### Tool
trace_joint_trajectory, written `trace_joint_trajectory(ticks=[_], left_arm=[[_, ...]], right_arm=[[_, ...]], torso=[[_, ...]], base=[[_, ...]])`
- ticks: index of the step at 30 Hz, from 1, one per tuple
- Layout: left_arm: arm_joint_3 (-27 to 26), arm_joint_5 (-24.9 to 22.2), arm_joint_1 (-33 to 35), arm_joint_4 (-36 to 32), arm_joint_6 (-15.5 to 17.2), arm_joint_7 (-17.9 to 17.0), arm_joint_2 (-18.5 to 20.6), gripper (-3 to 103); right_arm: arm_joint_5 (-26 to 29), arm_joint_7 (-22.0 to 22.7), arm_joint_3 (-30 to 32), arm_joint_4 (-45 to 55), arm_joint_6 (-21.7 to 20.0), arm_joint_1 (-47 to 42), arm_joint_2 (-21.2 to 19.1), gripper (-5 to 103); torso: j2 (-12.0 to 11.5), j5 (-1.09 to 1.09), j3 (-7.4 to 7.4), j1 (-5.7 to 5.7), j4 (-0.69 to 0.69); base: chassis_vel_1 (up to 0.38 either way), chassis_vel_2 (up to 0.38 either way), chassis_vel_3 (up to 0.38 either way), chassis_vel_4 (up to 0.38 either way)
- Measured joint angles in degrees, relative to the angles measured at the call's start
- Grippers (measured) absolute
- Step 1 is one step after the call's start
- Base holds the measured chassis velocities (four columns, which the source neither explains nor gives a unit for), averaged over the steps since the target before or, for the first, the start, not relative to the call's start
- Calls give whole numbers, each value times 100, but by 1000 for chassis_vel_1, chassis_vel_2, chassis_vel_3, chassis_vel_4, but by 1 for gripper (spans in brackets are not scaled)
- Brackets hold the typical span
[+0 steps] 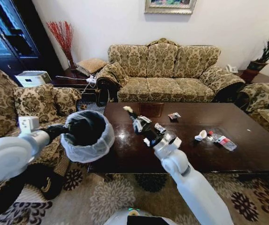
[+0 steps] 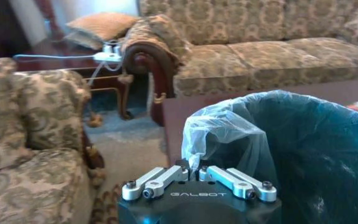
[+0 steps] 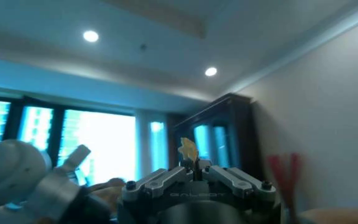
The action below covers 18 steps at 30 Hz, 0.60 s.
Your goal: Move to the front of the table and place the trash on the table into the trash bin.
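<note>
In the head view my left gripper [image 1: 67, 134] holds the trash bin [image 1: 88, 133] by its rim, just off the table's [image 1: 251, 126] left end. The left wrist view shows that gripper [image 2: 195, 169] shut on the bin's [image 2: 309, 154] bag-lined rim. Above the table, to the right of the bin, my right gripper [image 1: 129, 114] is raised and points up. It [image 3: 195, 164] is shut on a small pale scrap of trash [image 3: 188, 148]. On the table lie small wrappers [image 1: 160, 128] [image 1: 174, 116], a white cup [image 1: 201, 135] and a clear bottle [image 1: 223, 141].
A patterned sofa [image 1: 165, 75] stands behind the table. Armchairs flank it, one on the left [image 1: 26, 105] and one on the right [image 1: 268, 101]. A patterned rug [image 1: 111, 197] lies under the table's near edge. A side table with cables [image 2: 104, 58] sits by the sofa's arm.
</note>
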Motion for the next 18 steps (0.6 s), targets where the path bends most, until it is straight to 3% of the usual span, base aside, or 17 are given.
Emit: trace_joint_trajectory(ticks=[4, 6, 16, 18], left_arm=[[130, 37, 5, -191, 17, -2, -97, 3], [148, 59, 11, -213, 19, -5, -137, 3], [171, 187, 41, -309, 19, 40, -315, 3], [175, 188, 41, -309, 19, 40, -318, 3]], right_arm=[[-158, 1, -430, 1, -199, 170, -36, -3], [-210, -1, -504, 1, -253, 178, -44, 2], [-407, -73, -582, 32, -357, -22, -99, 46], [-396, -74, -552, 55, -315, -44, -104, 46]], torso=[[0, -1, 0, 0, 0], [0, 0, 0, 0, 0], [0, 0, 0, 0, 0], [0, 0, 0, 0, 0]], base=[[0, 0, 0, 0], [0, 0, 0, 0], [0, 0, 0, 0], [0, 0, 0, 0]])
